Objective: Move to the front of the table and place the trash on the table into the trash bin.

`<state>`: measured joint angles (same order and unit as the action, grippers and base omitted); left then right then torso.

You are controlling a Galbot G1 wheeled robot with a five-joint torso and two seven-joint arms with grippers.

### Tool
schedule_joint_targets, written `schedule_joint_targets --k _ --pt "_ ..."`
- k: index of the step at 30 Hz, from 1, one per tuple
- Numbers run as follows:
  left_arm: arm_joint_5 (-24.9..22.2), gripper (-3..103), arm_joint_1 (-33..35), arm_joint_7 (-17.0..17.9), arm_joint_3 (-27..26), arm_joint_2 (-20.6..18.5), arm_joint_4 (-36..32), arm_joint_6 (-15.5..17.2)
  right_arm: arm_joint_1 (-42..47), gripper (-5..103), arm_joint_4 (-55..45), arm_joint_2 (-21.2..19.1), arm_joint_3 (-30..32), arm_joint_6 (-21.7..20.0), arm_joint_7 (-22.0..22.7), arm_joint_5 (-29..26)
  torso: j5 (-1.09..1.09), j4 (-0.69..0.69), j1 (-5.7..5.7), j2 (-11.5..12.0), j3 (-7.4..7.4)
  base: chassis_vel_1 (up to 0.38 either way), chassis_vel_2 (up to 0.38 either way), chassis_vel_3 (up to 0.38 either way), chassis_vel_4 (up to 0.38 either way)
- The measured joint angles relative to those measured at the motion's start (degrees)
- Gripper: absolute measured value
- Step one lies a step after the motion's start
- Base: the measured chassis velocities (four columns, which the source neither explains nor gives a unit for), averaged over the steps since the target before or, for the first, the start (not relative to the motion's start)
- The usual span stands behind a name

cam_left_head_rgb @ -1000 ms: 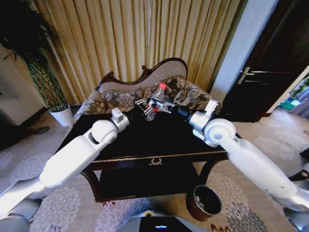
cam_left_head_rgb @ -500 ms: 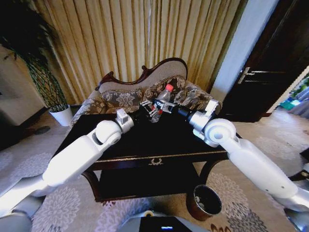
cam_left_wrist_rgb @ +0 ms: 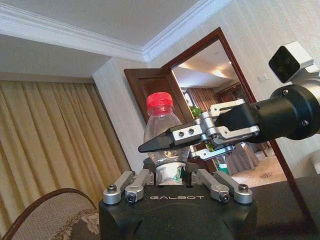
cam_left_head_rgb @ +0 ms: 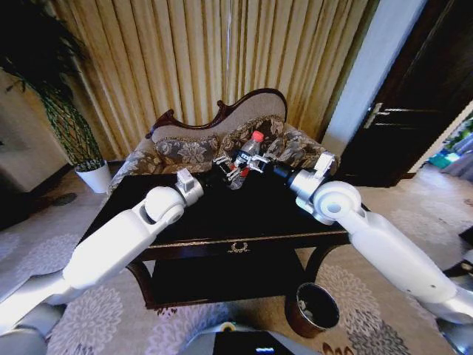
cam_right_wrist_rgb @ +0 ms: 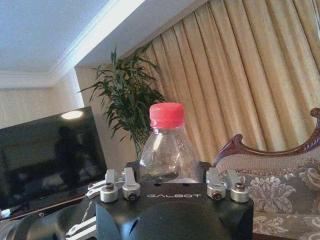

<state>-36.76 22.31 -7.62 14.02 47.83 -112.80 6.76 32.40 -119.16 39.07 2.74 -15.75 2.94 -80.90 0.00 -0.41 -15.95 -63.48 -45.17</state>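
Two grippers meeting over table (cam_left_head_rgb: 222, 214) far edge: left gripper clamping upright bottle (cam_left_head_rgb: 247, 151) mid-body; right gripper closing beside it, grip unclear. Advice: releasing only once partner holding firmly; trash bin (cam_left_head_rgb: 312, 309) waiting below right corner.

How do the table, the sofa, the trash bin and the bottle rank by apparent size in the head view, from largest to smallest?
1. table
2. sofa, though it stands farther from the camera, so its true size is unsure
3. trash bin
4. bottle, held up between the two tools
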Motion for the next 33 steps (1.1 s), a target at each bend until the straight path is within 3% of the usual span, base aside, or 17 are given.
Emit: schedule_joint_targets --k 6,26,29,30,33 --pt "-0.1 28 0.0 0.1 0.1 0.2 0.0 0.0 0.5 47 -0.2 -0.3 0.5 0.0 -0.1 0.0 0.0 0.0 0.0 0.0 0.0 0.0 0.0 0.0 0.0" --pt "-0.6 26 0.7 2.3 0.0 0.2 -1.2 1.0 1.9 47 -0.8 -0.8 1.6 0.2 -0.3 0.0 0.0 0.0 0.0 0.0 0.0 0.0 0.0 0.0 0.0" --pt "-0.6 42 0.9 3.8 0.1 0.4 -1.4 1.8 3.2 44 -1.2 -1.2 2.5 0.2 -0.2 0.0 0.0 0.0 0.0 0.0 0.0 0.0 0.0 0.0 0.0" --pt "-0.6 42 0.9 3.8 0.1 0.4 -1.4 1.8 3.2 44 -1.2 -1.2 2.5 0.2 -0.2 0.0 0.0 0.0 0.0 0.0 0.0 0.0 0.0 0.0 0.0" --pt "-0.6 57 1.0 4.2 0.1 0.5 -1.4 2.0 4.5 37 -1.5 -1.7 3.6 0.2 -0.2 0.0 0.0 0.0 0.0 0.0 0.0 0.0 0.0 0.0 0.0"
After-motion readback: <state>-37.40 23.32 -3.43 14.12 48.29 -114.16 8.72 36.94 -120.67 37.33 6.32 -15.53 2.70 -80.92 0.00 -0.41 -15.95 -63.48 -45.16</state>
